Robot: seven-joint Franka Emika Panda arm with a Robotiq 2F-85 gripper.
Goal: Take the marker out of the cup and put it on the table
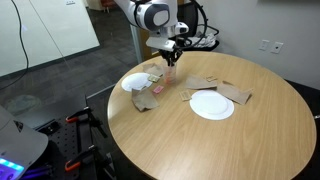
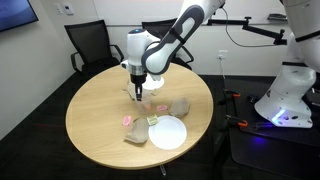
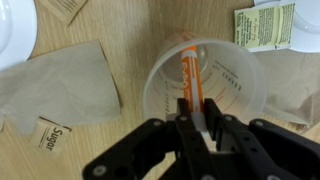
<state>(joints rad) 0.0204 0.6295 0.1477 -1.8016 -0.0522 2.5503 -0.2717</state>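
Hand (image 3: 197, 113) reaches into cup (image 3: 238, 88) at frame centre, fingers clamped on marker (image 3: 187, 68), which is not yet out. Left to do: lift out, lay on table (image 3: 135, 30).

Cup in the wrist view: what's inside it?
The orange marker lies slanted inside the clear cup, and nothing else shows in it. The gripper covers the marker's near end and part of the cup's floor, so those are hidden.

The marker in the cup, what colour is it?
Orange-red. The wrist view shows the marker best, inside the clear cup.
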